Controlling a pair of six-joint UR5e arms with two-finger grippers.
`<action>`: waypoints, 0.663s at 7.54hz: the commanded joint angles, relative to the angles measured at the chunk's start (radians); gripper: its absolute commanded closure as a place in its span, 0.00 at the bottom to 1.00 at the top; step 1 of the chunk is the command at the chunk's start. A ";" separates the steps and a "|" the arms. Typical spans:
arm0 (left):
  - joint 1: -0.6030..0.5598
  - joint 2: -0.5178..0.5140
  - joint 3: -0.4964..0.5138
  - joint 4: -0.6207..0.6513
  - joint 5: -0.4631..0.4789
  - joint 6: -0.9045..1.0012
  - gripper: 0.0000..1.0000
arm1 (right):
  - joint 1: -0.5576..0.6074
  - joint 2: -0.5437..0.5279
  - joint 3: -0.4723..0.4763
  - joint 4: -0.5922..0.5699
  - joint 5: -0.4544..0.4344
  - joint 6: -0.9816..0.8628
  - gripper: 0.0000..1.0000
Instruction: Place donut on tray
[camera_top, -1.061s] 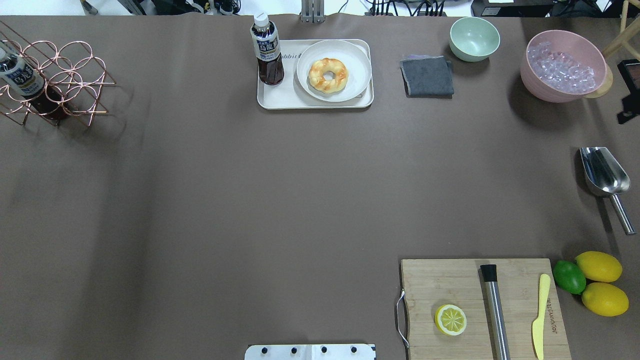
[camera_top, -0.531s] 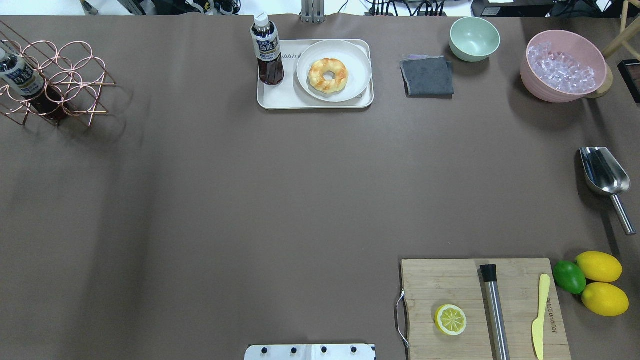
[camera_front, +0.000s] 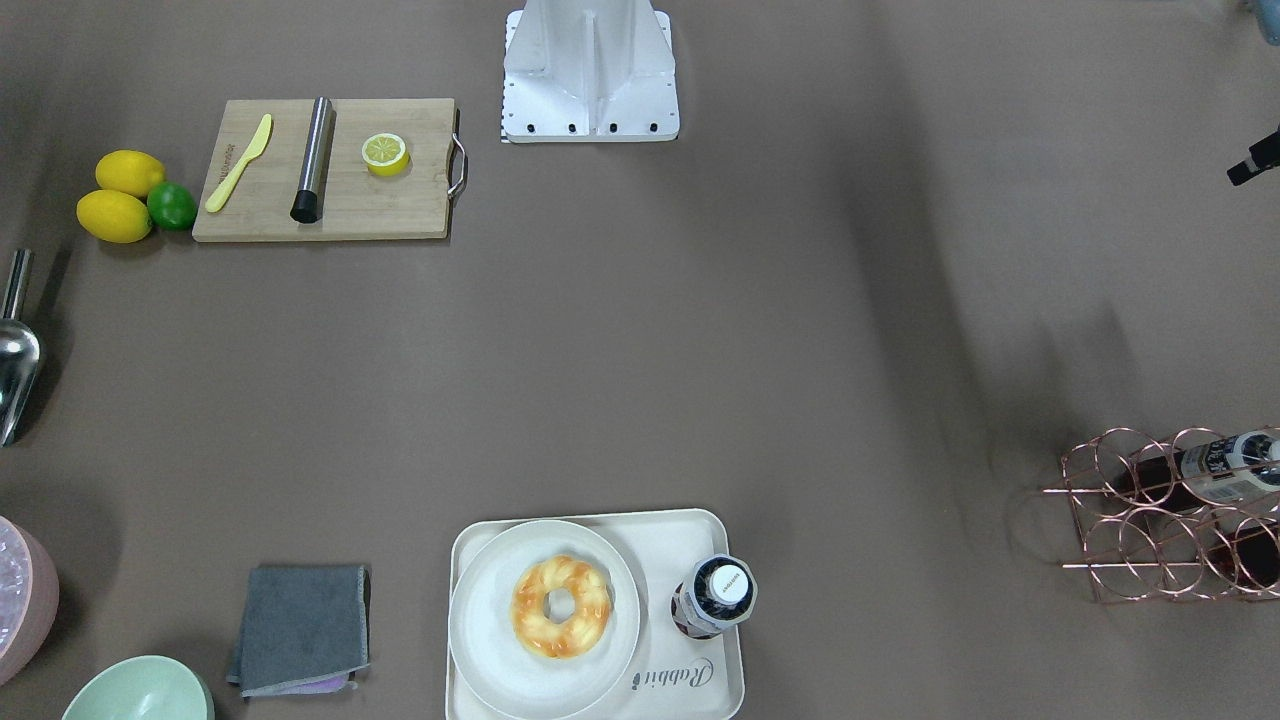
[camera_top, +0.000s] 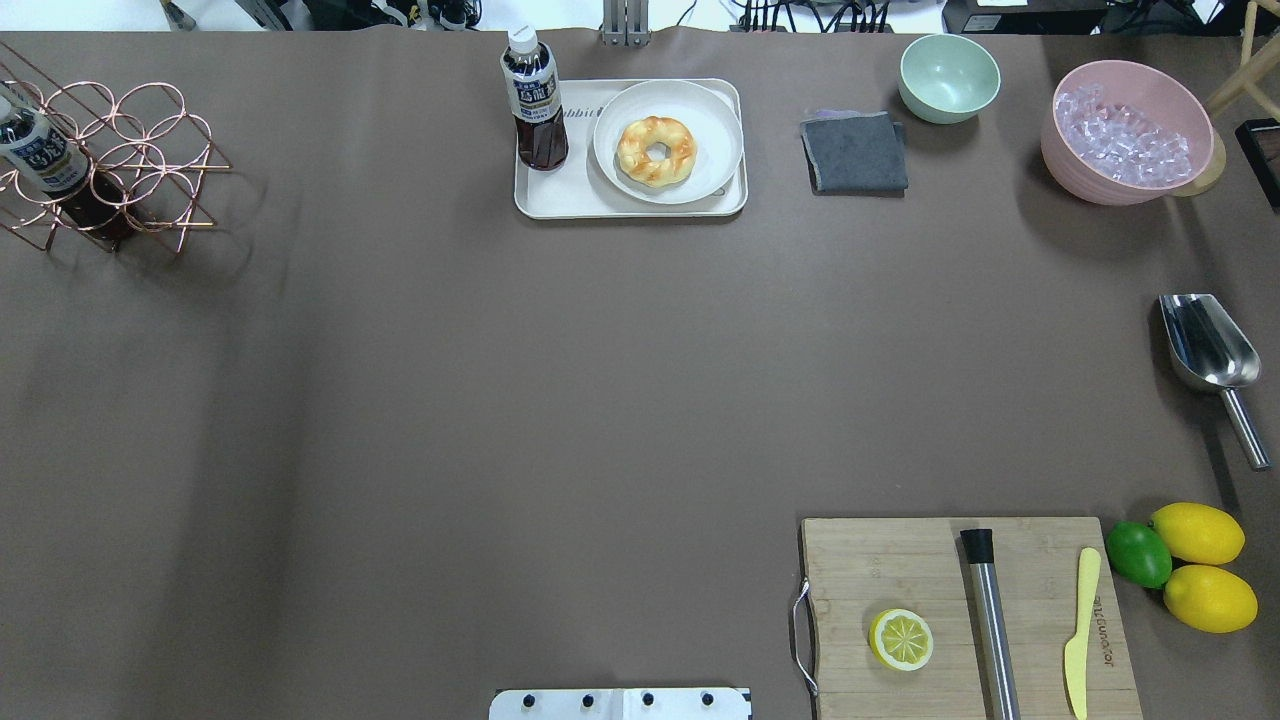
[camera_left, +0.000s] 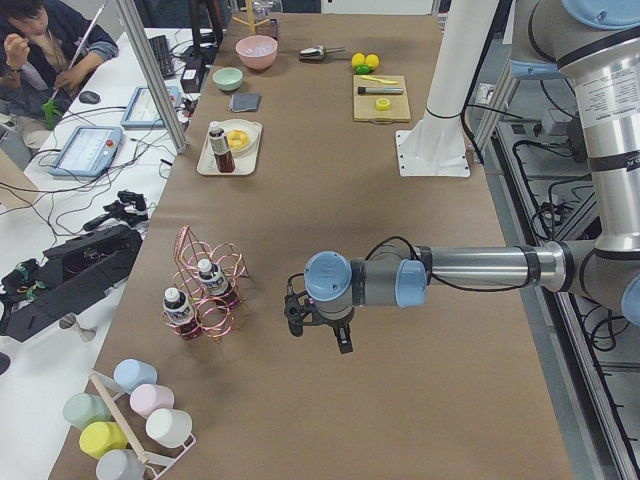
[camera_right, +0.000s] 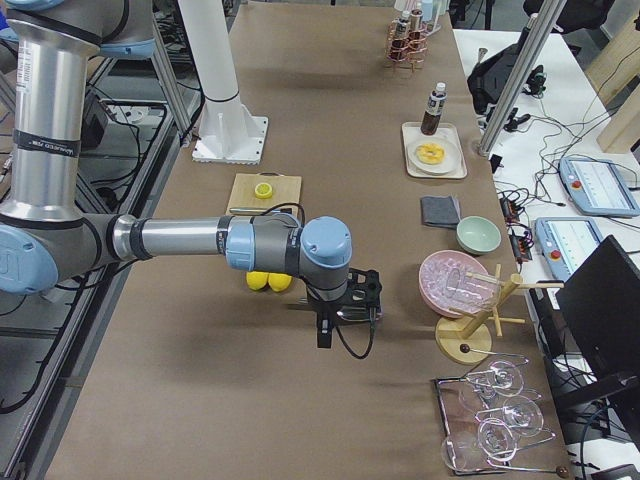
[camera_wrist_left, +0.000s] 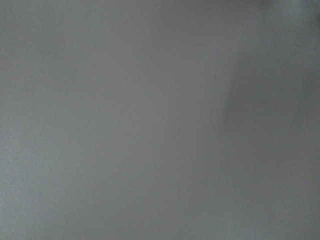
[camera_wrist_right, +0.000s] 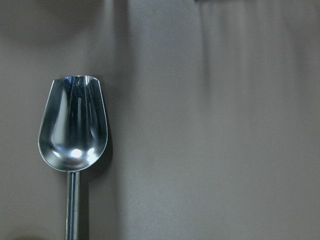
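Left pincer (camera_left: 320, 325) hangs over bare table (camera_top: 500, 400) beside the copper bottle rack (camera_left: 205, 295), on the robot's side of it. Only a side view catches it, so I can't tell if the jaws are apart or together. Right pincer (camera_right: 342, 315) same story: seen only from the side, jaw state unreadable. It's near the pink ice bowl (camera_right: 452, 283), and its wrist camera looks down on the metal scoop (camera_wrist_right: 73, 125). Donut (camera_top: 656, 150) lies flat in the middle of the round white plate (camera_top: 715, 125) — plate sits on the right part of the tray (camera_top: 560, 195), at the table's far edge. Tea bottle (camera_top: 535, 110) stands upright on the tray's left part, just beside the plate — all of it well apart from both arms
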 joint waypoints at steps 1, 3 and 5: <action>0.001 0.004 0.001 -0.001 0.000 0.000 0.01 | 0.006 -0.017 -0.017 0.007 -0.017 -0.007 0.00; 0.001 0.005 0.001 0.000 0.000 0.000 0.01 | 0.006 -0.029 -0.018 0.007 -0.003 -0.006 0.00; 0.001 0.004 0.001 -0.003 0.000 0.000 0.01 | 0.006 -0.025 -0.015 0.009 -0.006 -0.007 0.00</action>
